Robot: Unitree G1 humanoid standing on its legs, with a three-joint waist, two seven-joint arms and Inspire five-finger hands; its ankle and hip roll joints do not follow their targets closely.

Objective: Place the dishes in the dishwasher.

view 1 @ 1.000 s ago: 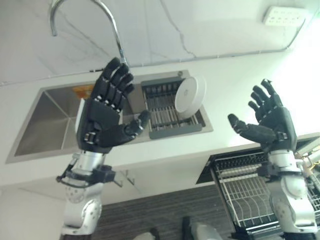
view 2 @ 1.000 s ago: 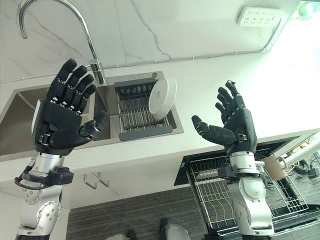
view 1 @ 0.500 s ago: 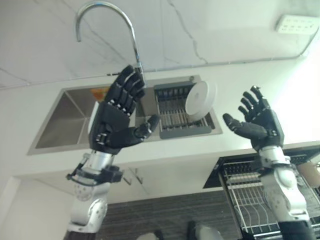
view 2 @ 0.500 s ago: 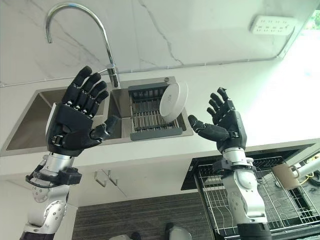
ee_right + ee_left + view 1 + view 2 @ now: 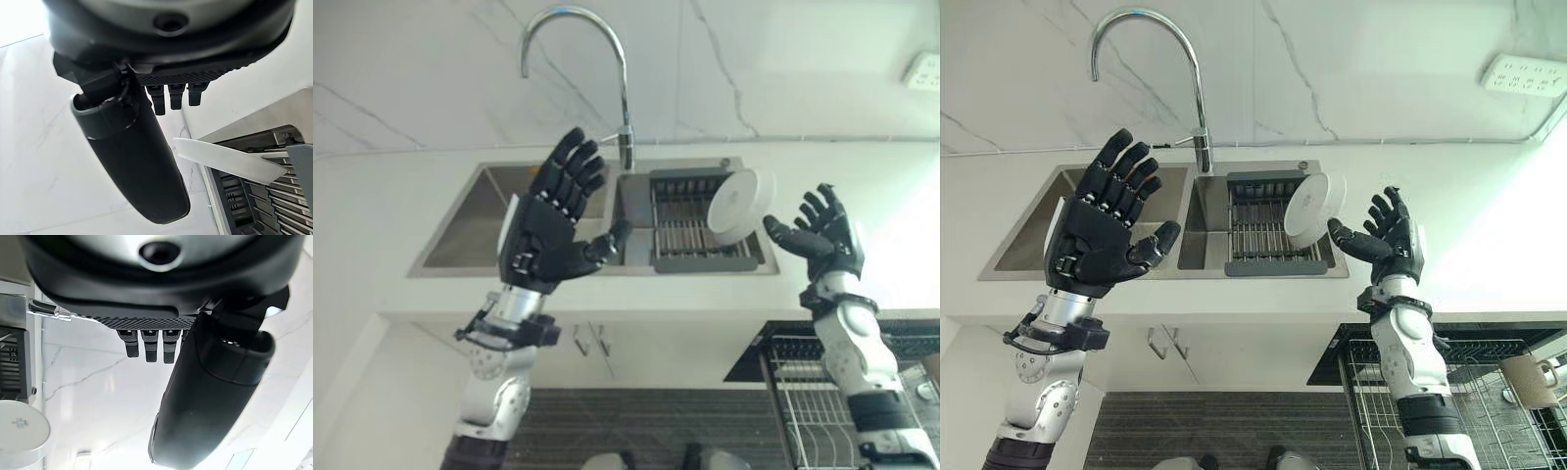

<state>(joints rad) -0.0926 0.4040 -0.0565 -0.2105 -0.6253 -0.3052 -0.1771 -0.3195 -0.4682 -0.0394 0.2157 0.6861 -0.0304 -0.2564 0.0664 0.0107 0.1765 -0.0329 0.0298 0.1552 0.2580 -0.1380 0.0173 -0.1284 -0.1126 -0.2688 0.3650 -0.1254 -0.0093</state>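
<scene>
Plate is leaning upright in the sink's drying rack; both robot hands, left and right, are hovering wide open, holding nothing.

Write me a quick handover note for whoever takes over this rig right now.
Left robot hand: open, raised in front of the sink, holding nothing.
Right robot hand: open, close beside the white plate, not gripping it.
The plate leans on edge in the drying rack in the sink.
Dishwasher rack is pulled out, lower right.
Done: mug is in the dishwasher rack.
Left: grasp the plate, move it to the dishwasher.
</scene>
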